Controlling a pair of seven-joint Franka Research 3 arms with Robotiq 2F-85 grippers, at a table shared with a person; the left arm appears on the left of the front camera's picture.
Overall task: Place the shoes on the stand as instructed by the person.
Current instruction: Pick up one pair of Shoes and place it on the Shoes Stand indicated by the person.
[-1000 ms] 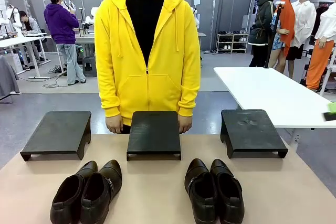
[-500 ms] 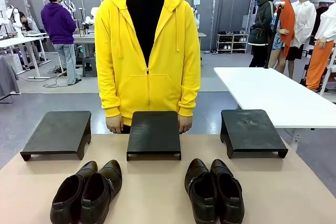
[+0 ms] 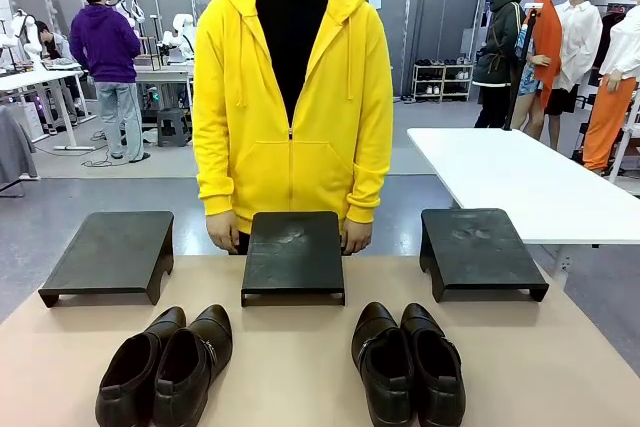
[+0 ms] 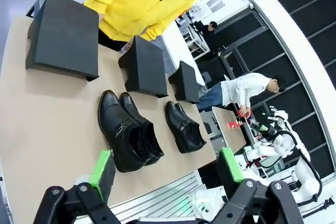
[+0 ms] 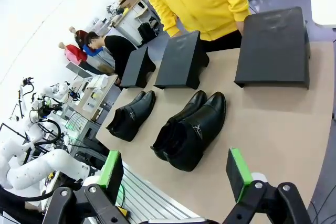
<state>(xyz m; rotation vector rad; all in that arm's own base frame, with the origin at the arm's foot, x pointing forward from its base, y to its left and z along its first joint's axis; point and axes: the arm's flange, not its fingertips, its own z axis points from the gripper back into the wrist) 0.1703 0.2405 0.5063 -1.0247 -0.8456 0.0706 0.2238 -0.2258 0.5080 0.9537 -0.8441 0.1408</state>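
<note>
Two pairs of shoes lie on the tan table near my side: a dark brownish pair [image 3: 165, 367] on the left and a black pair [image 3: 408, 365] on the right. Beyond them stand three low black stands, left [image 3: 105, 252], middle [image 3: 293, 252] and right [image 3: 480, 247], all bare. The person [image 3: 292, 97] in a yellow hoodie stands behind the middle stand, both hands hanging at its far edge. My left gripper [image 4: 167, 169] hangs open above the table's near edge, short of the brownish pair [image 4: 128, 137]. My right gripper [image 5: 176, 174] is open too, short of the black pair [image 5: 191, 129].
A white table [image 3: 520, 182] stands off to the right behind the right stand. Bare tabletop [image 3: 290, 367] lies between the two pairs of shoes. Other people and workbenches are far back in the room.
The person in yellow has shifted slightly toward picture right. Shoes and stands have not moved.
</note>
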